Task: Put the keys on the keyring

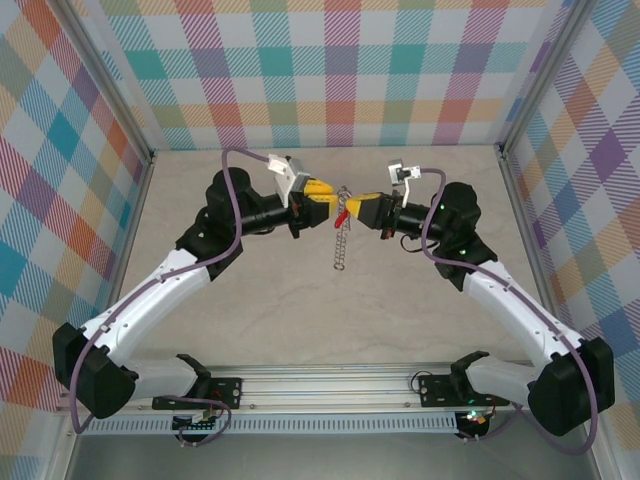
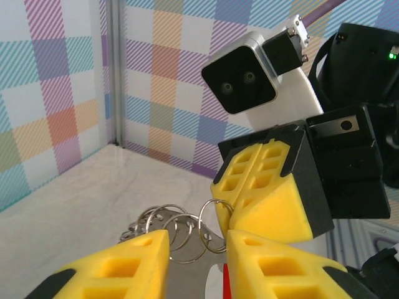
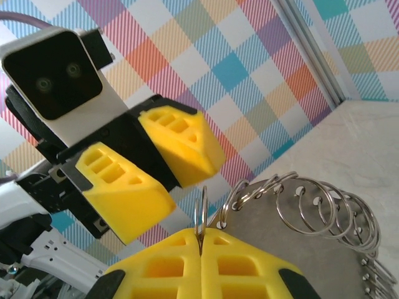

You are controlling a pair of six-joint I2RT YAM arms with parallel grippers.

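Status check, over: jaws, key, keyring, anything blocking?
Left gripper jaws open at the loops. Right gripper shut on a keyring loop, rest hanging. Red key between the grippers, threading unclear. Nothing blocking.

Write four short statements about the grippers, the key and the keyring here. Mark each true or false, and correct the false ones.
1. The right gripper is shut on a small loop of the keyring. True.
2. The left gripper is clamped tight. False: its fingers stand apart, with some of the ring's loops in the gap.
3. The keyring lies in the far left corner of the table. False: it is at mid-table, where the two grippers meet.
4. The red key is close by the tips of both grippers. True.
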